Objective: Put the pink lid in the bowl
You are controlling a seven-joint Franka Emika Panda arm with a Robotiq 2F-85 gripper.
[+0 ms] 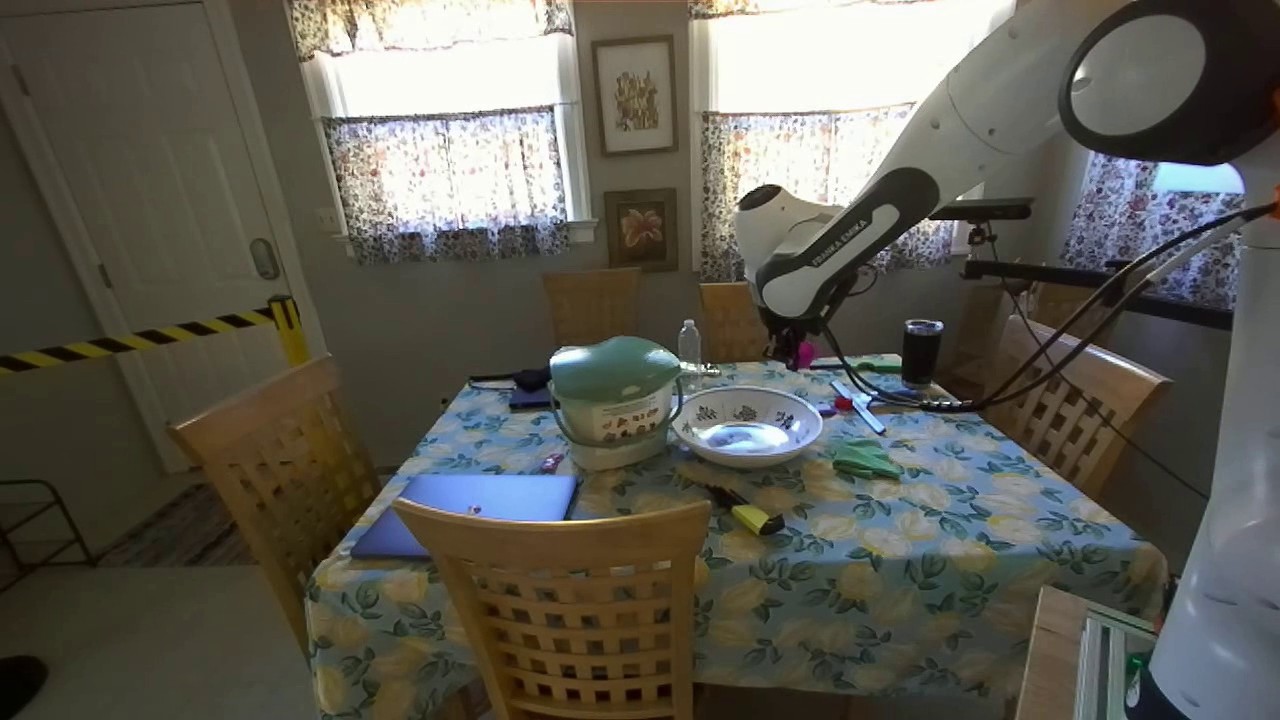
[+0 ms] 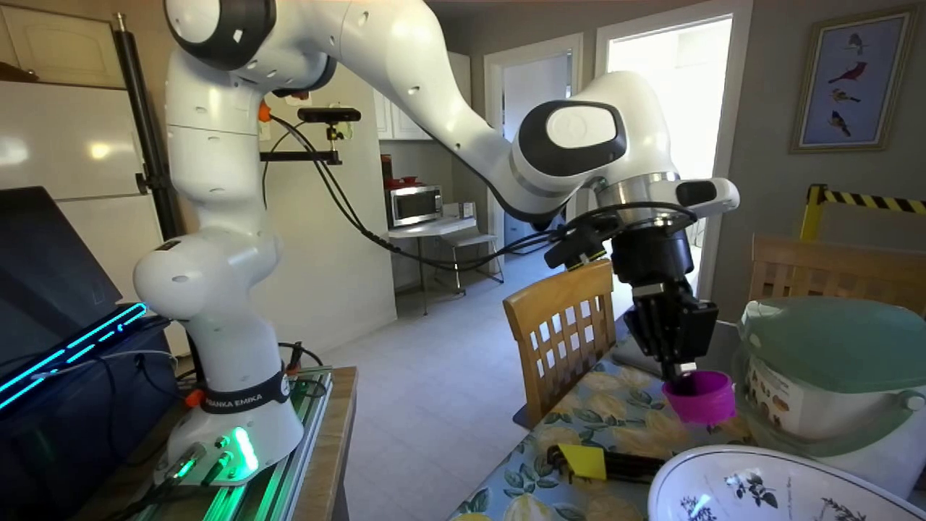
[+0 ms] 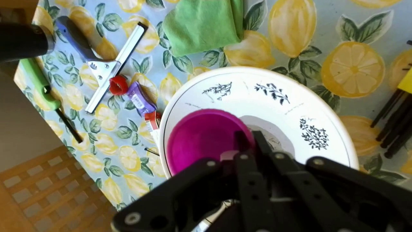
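The pink lid (image 3: 199,138) is a bright magenta round cap, open side toward the wrist camera. My gripper (image 3: 250,138) is shut on its rim, one finger inside the lid and one outside. The lid also shows in both exterior views (image 1: 805,354) (image 2: 699,401), held in the air above table height. The gripper (image 2: 681,373) points downward there. The white bowl (image 3: 322,103) with dark plant prints sits upright on the table. In the wrist view the lid overlaps the bowl's left part. In an exterior view the lid appears above and beyond the bowl (image 1: 745,403). The lid's underside is hidden in the wrist view.
A green lidded pot (image 1: 615,400) stands beside the bowl. A green cloth (image 3: 206,29), a squeegee (image 3: 104,69), a purple packet (image 3: 140,98) and a yellow-marked tool (image 1: 755,517) lie around it. A black tumbler (image 1: 921,350), a bottle (image 1: 689,345) and a laptop (image 1: 470,505) are also on the table.
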